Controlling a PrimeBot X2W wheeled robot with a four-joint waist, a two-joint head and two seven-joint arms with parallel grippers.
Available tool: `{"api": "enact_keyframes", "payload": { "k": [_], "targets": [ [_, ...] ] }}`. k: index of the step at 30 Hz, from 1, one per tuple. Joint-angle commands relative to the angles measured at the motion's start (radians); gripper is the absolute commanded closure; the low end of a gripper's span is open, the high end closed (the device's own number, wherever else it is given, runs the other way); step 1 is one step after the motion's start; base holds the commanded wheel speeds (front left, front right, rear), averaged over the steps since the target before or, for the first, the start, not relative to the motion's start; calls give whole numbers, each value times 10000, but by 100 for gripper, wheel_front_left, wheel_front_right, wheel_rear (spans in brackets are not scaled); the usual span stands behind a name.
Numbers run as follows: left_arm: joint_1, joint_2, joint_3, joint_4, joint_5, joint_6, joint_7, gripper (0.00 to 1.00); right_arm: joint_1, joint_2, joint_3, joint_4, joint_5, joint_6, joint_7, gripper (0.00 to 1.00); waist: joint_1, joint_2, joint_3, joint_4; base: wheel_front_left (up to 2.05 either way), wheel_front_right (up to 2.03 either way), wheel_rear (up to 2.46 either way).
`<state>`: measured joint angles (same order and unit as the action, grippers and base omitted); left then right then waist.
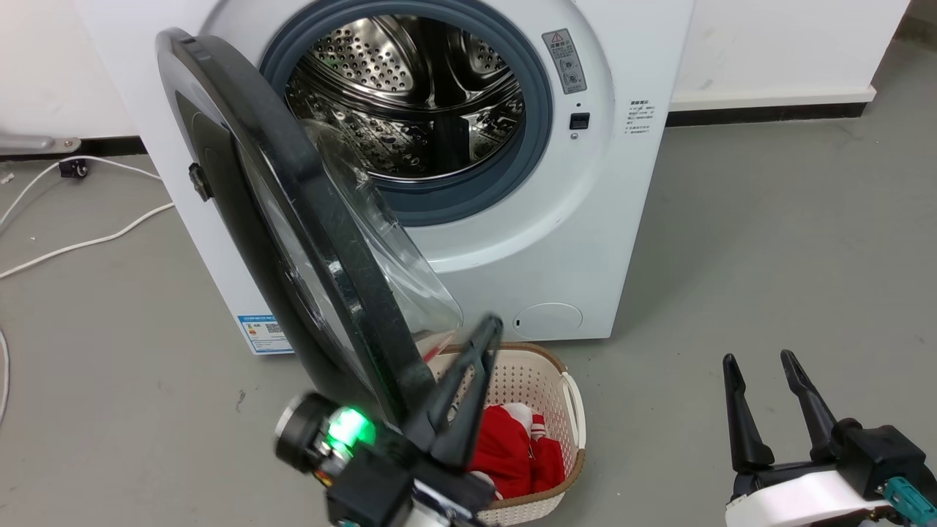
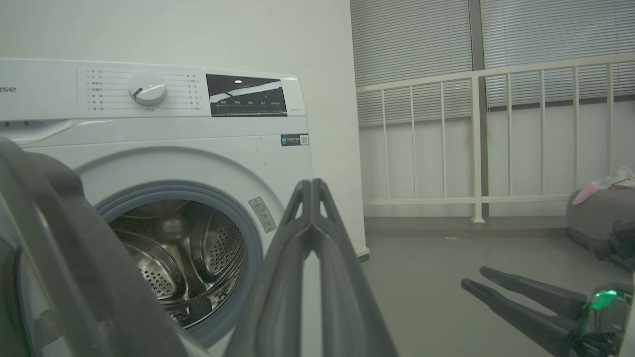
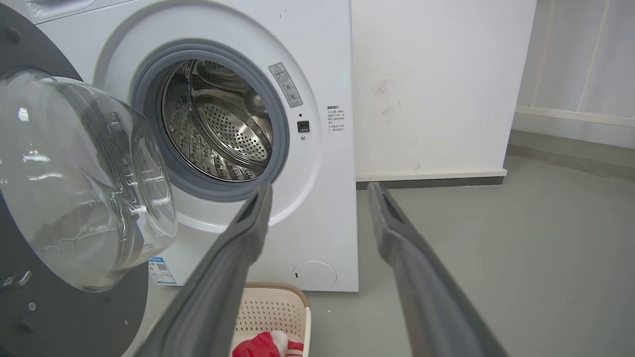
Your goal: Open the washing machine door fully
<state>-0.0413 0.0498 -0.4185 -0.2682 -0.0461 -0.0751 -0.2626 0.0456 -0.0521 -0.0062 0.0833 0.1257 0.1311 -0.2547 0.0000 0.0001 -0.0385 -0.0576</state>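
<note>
Grey floor (image 1: pixel 768 241) runs back to a white wall (image 1: pixel 776 44), and the washing machine (image 1: pixel 571 241) stands on it facing the robot.

The left hand (image 1: pixel 490 333) is clenched, its two fingers pressed flat together with nothing between them. It sits low in front of the washing machine, under the round opening, with its fingers lying along the lower free edge of the door (image 1: pixel 322 241) on the side that faces the drum (image 1: pixel 410 95). Whether the fingers actually touch the rim I cannot tell. The right hand (image 1: pixel 758 359) is released, its fingers spread around nothing, and it hovers over bare floor well off to the right of the washing machine.

The door hangs from the left side of the washing machine's opening. It stands about halfway out, almost edge-on to the head view, with its glass bowl (image 3: pixel 84 188) bulging back towards the opening. From the left hand the door lies just to the left, its disc upright and its free edge nearest the fingers. By my judgement this is the arm for the job: a sideways push leftwards, away from the opening, would swing the door wider.

A cream basket (image 1: pixel 567 395) with red clothes (image 1: pixel 505 446) sits on the floor in front of the washing machine, below the door's free edge.
</note>
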Motion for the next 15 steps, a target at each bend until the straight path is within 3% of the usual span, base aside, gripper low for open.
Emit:
{"api": "enact_keyframes", "payload": {
  "k": [1,5,15],
  "targets": [
    [301,20,-150,363,-73,-41,64,100,30,34,23,31,48,-7,6,0,0,-1,-7,-21,0,0,0],
    [851,17,-519,1411,-287,-82,213,100,100,35,15,47,132,-7,6,0,0,-1,-3,-5,0,0,0],
    [536,9,-389,2950,-617,560,4,100,-9,33,142,73,262,-7,9,0,0,-1,127,138,0,0,0]
  ]
}}
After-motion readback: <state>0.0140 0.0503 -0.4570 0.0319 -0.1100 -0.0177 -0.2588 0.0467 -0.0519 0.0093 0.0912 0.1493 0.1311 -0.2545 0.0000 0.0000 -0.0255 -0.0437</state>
